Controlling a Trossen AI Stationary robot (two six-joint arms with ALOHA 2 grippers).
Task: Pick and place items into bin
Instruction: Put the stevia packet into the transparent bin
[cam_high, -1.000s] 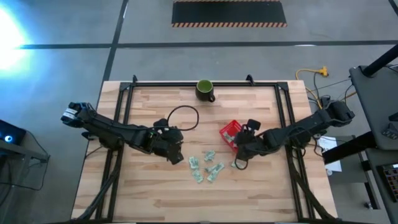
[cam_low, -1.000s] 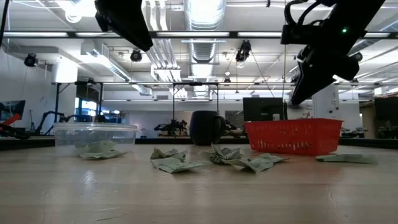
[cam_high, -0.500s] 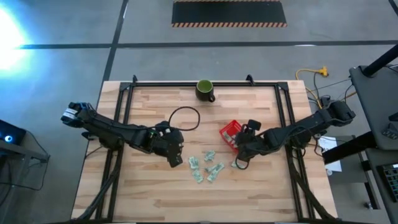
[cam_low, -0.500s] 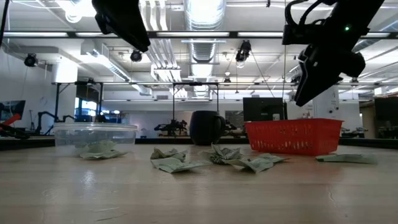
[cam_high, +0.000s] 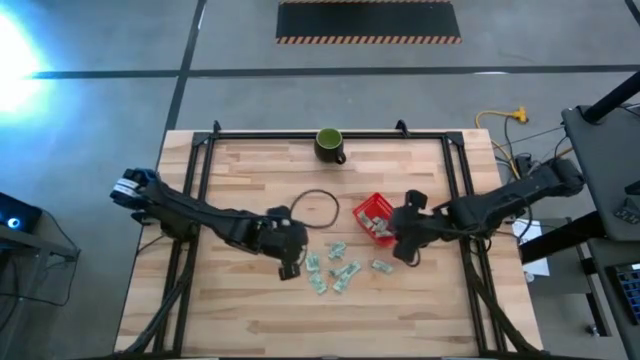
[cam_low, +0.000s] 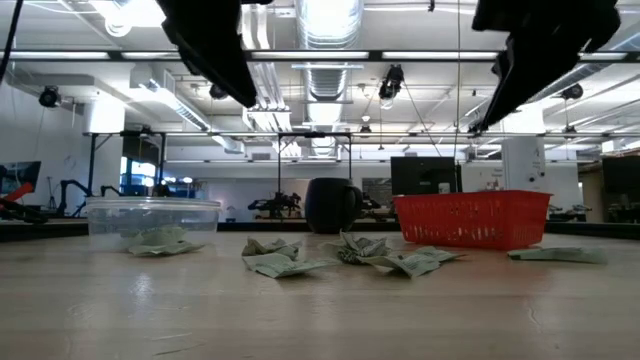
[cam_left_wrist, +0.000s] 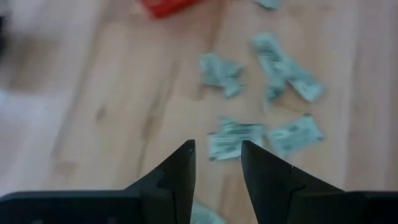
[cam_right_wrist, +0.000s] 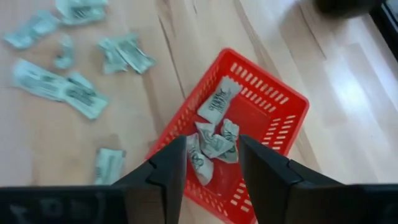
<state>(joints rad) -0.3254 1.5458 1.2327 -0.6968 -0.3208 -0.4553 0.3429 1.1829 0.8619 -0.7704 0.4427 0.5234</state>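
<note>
Right gripper (cam_right_wrist: 210, 163) is hovering over the near rim of the red bin (cam_right_wrist: 277, 121), jaws parted to a moderate gap and holding nothing; several packets in the bin (cam_right_wrist: 211, 134) are lying directly beyond its fingertips. Left gripper (cam_left_wrist: 217, 163) is likewise standing empty, jaws narrowly apart, aiming at the loose packets (cam_left_wrist: 235, 138) on the table (cam_high: 250, 310). In the high view, the remaining items are scattering at seven o'clock of the bin, with one more at six o'clock. Judged progress: partly done, roughly half still lying outside
</note>
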